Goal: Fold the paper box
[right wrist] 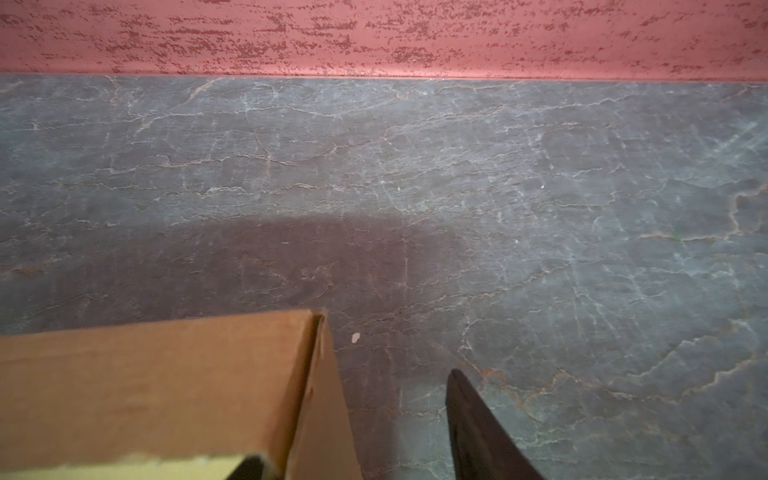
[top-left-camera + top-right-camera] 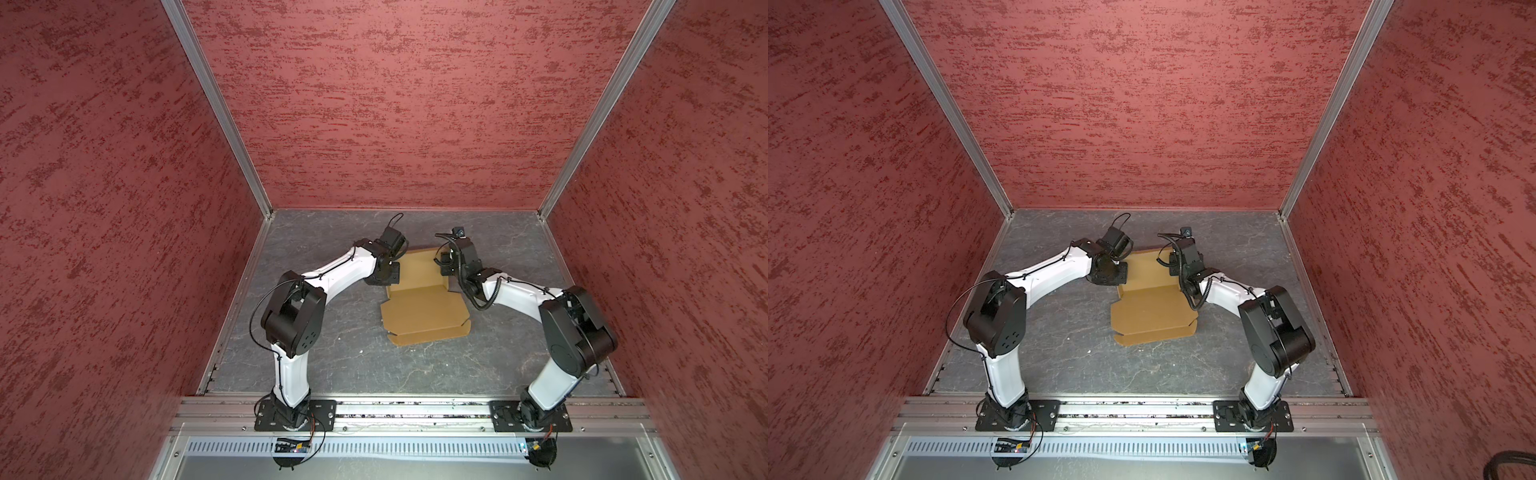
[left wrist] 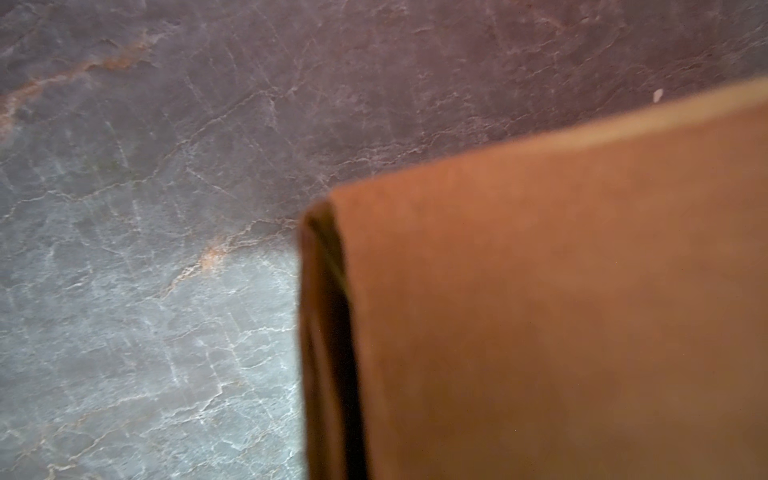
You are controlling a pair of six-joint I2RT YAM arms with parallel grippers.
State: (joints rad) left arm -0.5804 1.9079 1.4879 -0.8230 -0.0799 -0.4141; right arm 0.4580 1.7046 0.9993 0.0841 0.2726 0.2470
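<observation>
The paper box [image 2: 424, 307] [image 2: 1152, 311] is plain brown cardboard lying mid-table, its back half with raised walls and a flat lid panel toward the front. My left gripper [image 2: 388, 272] [image 2: 1119, 272] sits at the box's left wall. In the left wrist view blurred cardboard [image 3: 540, 291] with a doubled edge covers the fingers, and the gripper is shut on that wall. My right gripper [image 2: 444, 266] [image 2: 1172, 266] [image 1: 353, 415] is at the right wall [image 1: 145, 395]. It is open, one dark finger [image 1: 478, 436] standing clear of the cardboard.
The grey stone-patterned table [image 2: 332, 365] is enclosed by red textured walls [image 2: 395, 104] [image 1: 374, 37] at the back and both sides. An aluminium rail [image 2: 415, 409] carries both arm bases at the front. A small white speck [image 2: 360, 352] lies left of the box.
</observation>
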